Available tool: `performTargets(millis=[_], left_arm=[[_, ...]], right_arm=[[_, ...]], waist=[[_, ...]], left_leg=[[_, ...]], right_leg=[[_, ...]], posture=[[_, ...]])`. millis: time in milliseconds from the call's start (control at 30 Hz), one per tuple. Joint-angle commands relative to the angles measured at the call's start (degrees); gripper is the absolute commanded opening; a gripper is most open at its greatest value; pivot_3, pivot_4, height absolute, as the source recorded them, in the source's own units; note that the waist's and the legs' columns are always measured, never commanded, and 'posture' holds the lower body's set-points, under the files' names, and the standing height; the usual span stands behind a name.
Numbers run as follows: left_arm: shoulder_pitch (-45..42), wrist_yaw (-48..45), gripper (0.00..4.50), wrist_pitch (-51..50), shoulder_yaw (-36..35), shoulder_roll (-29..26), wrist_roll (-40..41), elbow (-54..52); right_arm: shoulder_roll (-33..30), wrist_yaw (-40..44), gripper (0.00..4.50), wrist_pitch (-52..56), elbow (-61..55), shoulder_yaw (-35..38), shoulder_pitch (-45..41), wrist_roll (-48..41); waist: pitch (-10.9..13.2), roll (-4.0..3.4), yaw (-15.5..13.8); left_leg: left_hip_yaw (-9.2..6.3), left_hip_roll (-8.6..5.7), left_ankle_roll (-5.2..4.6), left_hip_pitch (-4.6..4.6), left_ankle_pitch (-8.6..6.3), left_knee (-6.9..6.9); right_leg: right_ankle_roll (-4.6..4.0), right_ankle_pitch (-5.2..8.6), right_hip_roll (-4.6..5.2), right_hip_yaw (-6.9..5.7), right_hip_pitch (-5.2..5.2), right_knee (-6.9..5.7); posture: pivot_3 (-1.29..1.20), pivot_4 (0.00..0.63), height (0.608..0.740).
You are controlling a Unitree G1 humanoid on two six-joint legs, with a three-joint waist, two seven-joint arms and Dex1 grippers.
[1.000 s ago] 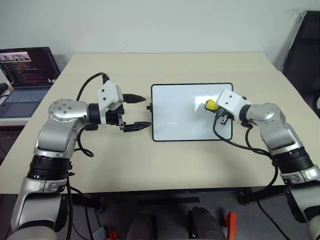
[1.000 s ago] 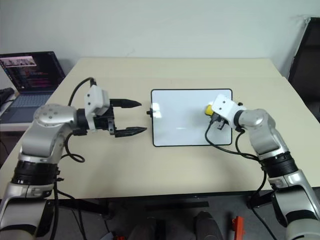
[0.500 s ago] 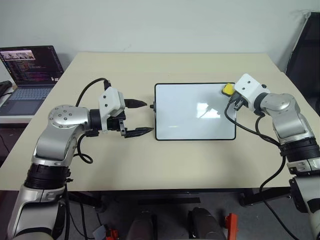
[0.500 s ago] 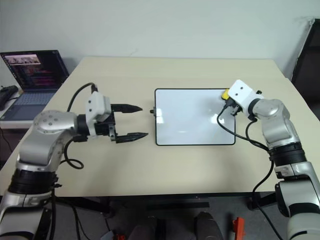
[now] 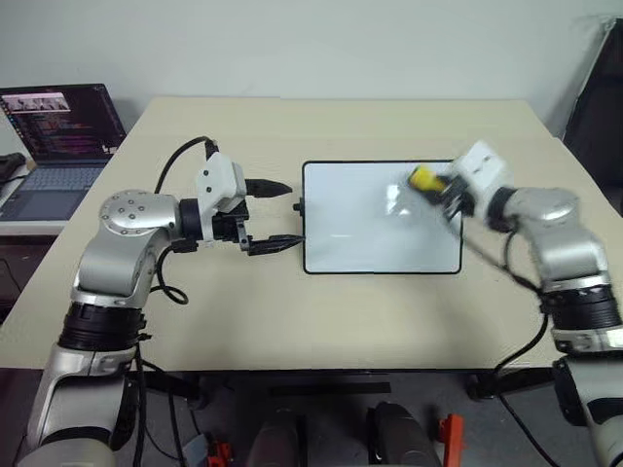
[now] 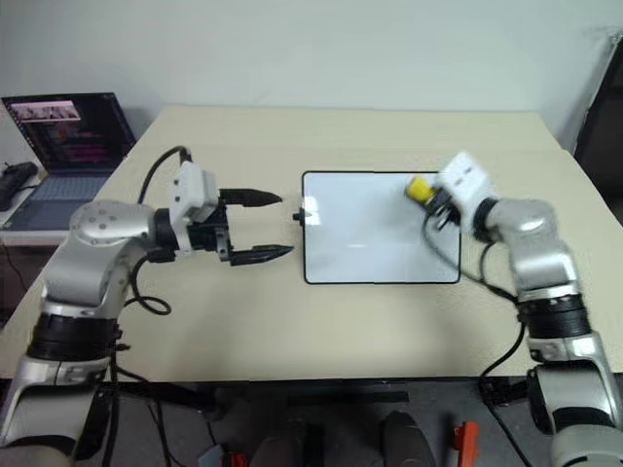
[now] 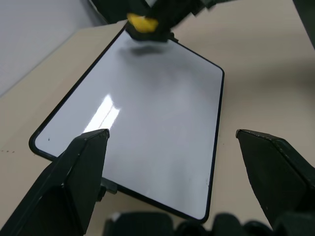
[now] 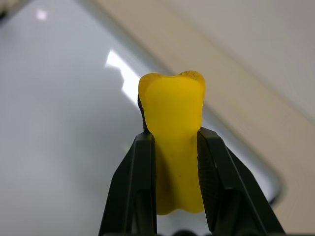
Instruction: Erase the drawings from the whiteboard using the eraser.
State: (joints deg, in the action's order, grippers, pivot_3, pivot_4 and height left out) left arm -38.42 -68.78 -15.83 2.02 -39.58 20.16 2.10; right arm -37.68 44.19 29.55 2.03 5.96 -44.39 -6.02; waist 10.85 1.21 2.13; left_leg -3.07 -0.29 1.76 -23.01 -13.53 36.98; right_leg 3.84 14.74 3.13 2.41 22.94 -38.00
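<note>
Laptop far left, off table edge. My left gripper jaws wide, empty, beside whiteboard: glossy white, black-framed, flat mid-table, surface looks clean. My right gripper pinches yellow eraser over board's far right corner.

A beige desk carries the whiteboard, which lies flat near the desk's middle with its long edges along the desk's front edge. Left of the whiteboard, past the desk's edge, an open laptop rests on a lower surface.
</note>
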Motion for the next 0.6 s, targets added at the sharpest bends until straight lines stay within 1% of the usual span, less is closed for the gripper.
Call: performTargets(millis=[33,100,167,233,300,367,433,600], left_arm=[[-3.4,-1.5,4.5,2.4,1.1,2.0,0.1,2.1],[-4.4,-2.0,4.5,3.1,1.9,3.2,-0.3,3.4],[-4.9,-2.2,4.5,4.3,3.4,5.6,-0.6,4.8],[-4.8,-1.9,4.5,5.2,4.4,8.1,-0.7,5.3],[-4.3,-1.7,4.5,5.7,5.2,9.4,-1.2,4.8],[-3.0,-1.0,4.5,6.0,6.8,10.7,-2.3,3.2],[-1.9,-0.4,4.5,5.6,7.6,12.0,-2.1,1.5],[0.6,0.1,4.5,3.6,9.1,13.1,-1.5,-3.0]], right_arm=[[-5.3,-4.7,0.78,3.5,-2.8,12.2,-2.5,-3.8],[-7.9,-8.2,0.78,4.4,0.1,15.5,-2.3,-2.8],[-12.6,-10.7,0.78,5.6,6.6,17.3,1.8,0.2],[-14.9,-11.5,0.78,8.5,11.9,16.9,5.7,1.0],[-15.1,-10.8,0.78,9.8,14.1,15.5,7.2,0.3],[-14.6,-9.9,0.77,10.3,17.1,13.1,8.3,0.3],[-14.2,-9.6,0.77,8.5,21.3,11.3,8.4,0.8],[-13.6,-10.1,0.74,1.5,35.5,8.5,2.8,1.4]], waist=[[0.0,0.0,-0.6],[0.0,0.01,-0.9],[0.0,0.02,-1.2],[-0.1,0.08,-1.4],[0.0,0.04,-1.2],[0.0,-0.15,0.0],[0.0,-0.27,0.8],[0.0,-0.27,1.5]], left_leg=[[0.01,0.0,0.0,-0.13,0.0,-0.01],[-0.06,0.01,0.0,-0.37,-0.01,-0.03],[-0.03,-0.03,0.01,-0.47,-0.02,-0.06],[0.02,-0.06,0.0,-0.53,-0.04,-0.04],[0.11,-0.06,-0.01,-0.54,-0.04,-0.02],[0.2,-0.06,-0.01,-0.46,-0.03,-0.02],[0.28,-0.05,-0.02,-0.3,-0.03,-0.05],[0.33,-0.03,-0.03,-0.08,-0.03,-0.05]], right_leg=[[0.0,0.01,0.0,0.0,0.16,0.01],[0.0,0.03,0.0,-0.11,0.31,0.13],[0.01,0.04,0.04,-0.11,0.34,0.29],[0.01,0.04,0.08,-0.11,0.33,0.41],[0.03,0.02,0.09,-0.03,0.32,0.41],[0.04,0.02,0.07,0.1,0.36,0.24],[0.04,0.03,0.03,0.25,0.35,0.1],[0.04,0.04,-0.02,0.34,0.24,0.0]], posture=[[0.0,0.15,0.74],[0.0,0.15,0.74],[0.0,0.15,0.74],[0.0,0.15,0.74],[0.0,0.15,0.74],[0.0,0.15,0.74],[0.0,0.15,0.74],[0.0,0.15,0.74]])
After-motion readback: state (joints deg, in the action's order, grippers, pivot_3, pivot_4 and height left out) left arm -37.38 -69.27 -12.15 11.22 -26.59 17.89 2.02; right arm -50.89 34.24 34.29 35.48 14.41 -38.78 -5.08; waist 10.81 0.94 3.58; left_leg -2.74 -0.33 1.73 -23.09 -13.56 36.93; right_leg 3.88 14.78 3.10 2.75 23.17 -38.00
